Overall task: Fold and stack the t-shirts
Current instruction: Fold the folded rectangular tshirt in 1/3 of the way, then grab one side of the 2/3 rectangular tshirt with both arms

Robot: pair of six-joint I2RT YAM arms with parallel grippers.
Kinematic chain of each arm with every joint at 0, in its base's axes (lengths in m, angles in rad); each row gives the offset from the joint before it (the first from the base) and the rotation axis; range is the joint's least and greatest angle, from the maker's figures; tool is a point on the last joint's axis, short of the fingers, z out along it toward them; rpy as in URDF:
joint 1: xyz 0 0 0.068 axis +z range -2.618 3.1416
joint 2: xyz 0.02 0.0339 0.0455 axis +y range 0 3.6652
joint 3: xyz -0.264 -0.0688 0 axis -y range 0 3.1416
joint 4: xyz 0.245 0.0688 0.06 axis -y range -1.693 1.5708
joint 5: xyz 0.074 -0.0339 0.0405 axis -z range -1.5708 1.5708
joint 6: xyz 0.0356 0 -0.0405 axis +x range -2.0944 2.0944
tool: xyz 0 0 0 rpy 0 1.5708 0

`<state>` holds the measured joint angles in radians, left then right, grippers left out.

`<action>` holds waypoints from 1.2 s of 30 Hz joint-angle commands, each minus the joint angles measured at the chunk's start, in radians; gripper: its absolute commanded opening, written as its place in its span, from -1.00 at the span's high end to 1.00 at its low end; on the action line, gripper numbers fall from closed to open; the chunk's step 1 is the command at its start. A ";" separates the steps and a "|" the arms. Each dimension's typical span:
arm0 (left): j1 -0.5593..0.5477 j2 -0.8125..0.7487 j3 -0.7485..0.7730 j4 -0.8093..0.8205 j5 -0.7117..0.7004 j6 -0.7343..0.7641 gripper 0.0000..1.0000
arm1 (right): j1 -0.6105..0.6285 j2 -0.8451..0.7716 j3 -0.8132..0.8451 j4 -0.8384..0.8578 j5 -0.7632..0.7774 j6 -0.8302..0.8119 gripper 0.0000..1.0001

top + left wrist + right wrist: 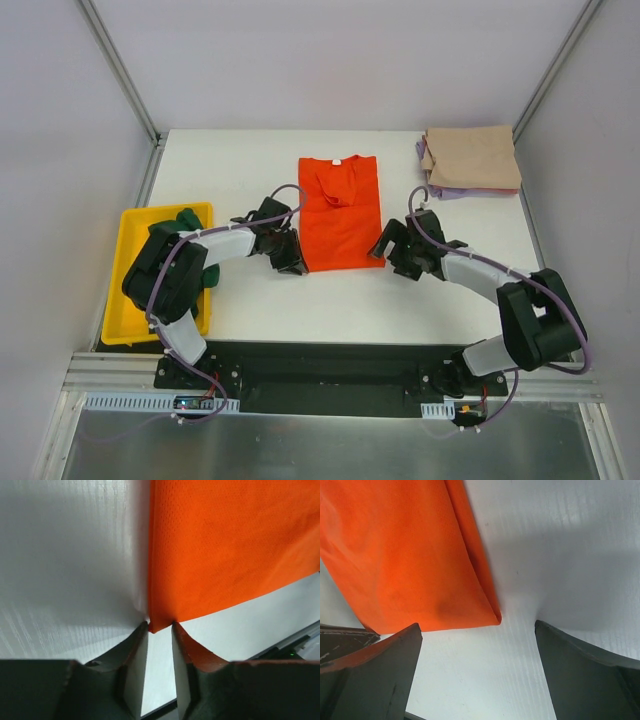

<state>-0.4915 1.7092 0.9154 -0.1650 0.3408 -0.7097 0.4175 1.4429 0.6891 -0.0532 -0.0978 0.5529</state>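
Watching from my console, I logged:
Orange-red t-shirt (339,214): lay mid-table, folded into a long strip.
Left gripper (288,257): jaws nearly closed, pinching the strip's near left corner.
Right gripper (392,254): jaws spread wide, holding nothing, at the near right corner.
Tan t-shirt (472,157): folded, far right, atop a pale purple t-shirt (447,192).
Dark green t-shirt (205,270): in the yellow tray (128,268).

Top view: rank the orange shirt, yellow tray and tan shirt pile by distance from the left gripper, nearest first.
From the left gripper:
1. Orange shirt, right beside it, table centre.
2. Yellow tray, at the left edge.
3. Tan shirt pile, far right corner.
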 commanded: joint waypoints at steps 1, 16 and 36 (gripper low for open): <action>-0.019 0.043 0.013 -0.004 -0.019 0.010 0.70 | -0.002 0.022 -0.028 0.036 0.046 0.088 -0.89; -0.019 0.021 -0.010 -0.004 -0.060 0.006 1.00 | 0.001 0.061 -0.071 0.049 -0.002 0.144 0.97; -0.127 -1.014 -0.211 -0.405 -0.114 -0.005 1.00 | 0.164 -0.627 0.101 -0.703 -0.516 0.001 0.99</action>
<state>-0.6147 0.7849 0.6510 -0.4171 0.2508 -0.7174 0.5671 0.9119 0.7082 -0.5655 -0.4877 0.5171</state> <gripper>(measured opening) 0.007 0.018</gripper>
